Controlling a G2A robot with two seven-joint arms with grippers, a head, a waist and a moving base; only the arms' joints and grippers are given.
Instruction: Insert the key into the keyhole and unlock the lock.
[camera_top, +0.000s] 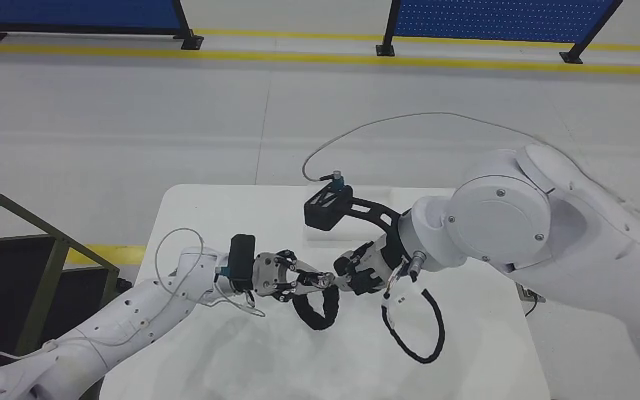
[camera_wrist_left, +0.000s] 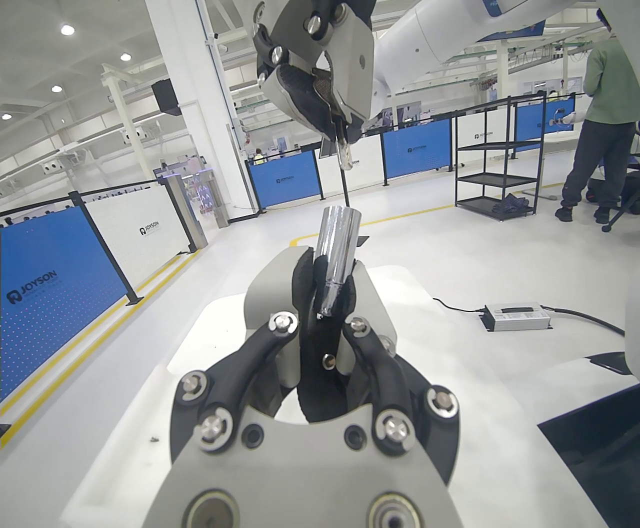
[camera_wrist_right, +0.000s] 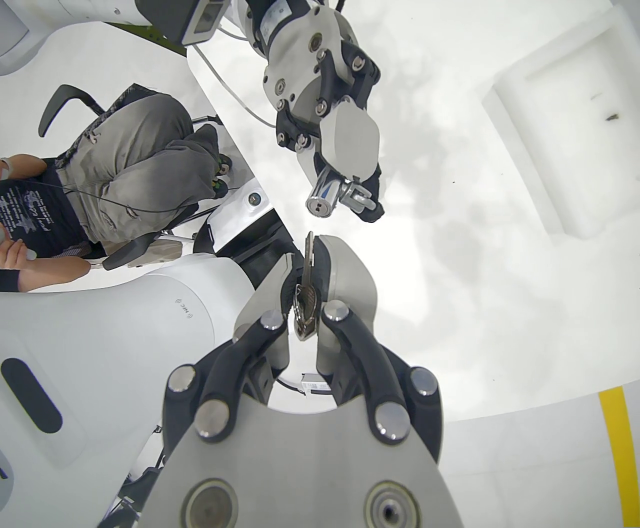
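Chrome lock (camera_wrist_right: 324, 196) clamped in your left jaws, key (camera_wrist_right: 306, 270) gripped in right jaws, mid-air over the worktop (camera_top: 220, 210). Key tip's just short of keyhole (camera_wrist_right: 319, 206) (looks off-axis): line it up square, then push.

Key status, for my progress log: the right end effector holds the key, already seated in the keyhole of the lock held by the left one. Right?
Not seated. The right wrist view shows the key short of the keyhole, a gap between them. The right end effector does hold the key, the left end effector the lock.
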